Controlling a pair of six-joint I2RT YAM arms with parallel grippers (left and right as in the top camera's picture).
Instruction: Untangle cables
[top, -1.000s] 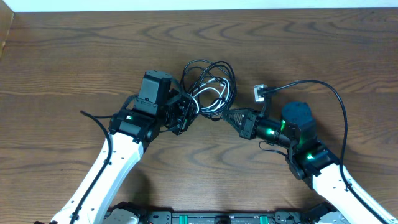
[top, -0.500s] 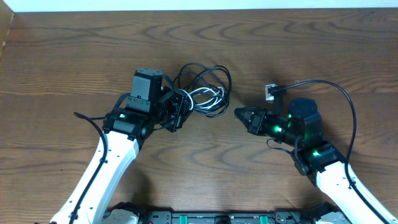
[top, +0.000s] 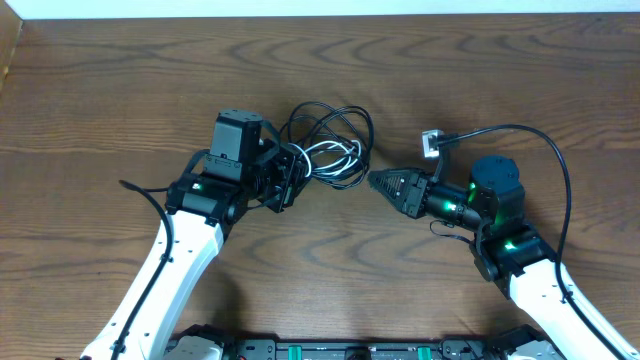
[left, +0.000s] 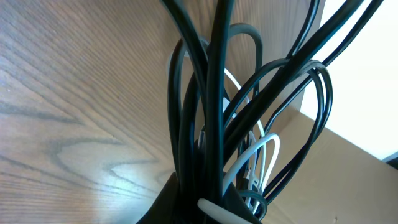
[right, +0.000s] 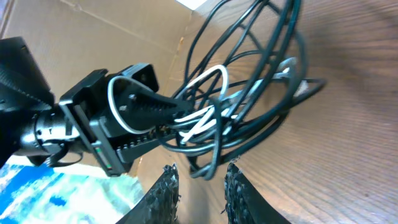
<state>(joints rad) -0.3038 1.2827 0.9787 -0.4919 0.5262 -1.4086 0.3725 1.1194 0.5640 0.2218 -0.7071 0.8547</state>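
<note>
Presently, the cables (top: 335, 152), black loops around white strands, form one bundle near the centre of the table (top: 120, 90), its nine o'clock end clamped in the left gripper (top: 292, 178). The right gripper (top: 377, 181) is slightly parted and empty, near but not touching. In the overhead view the bundle lies toward its ten o'clock, long axis roughly nine-to-three.

The table (top: 120, 90) is dark brown wood with wavy grain. Near its middle sit a thin black cable (left: 217, 93) and a white cable (top: 335, 149), looped together in one tangle.
</note>
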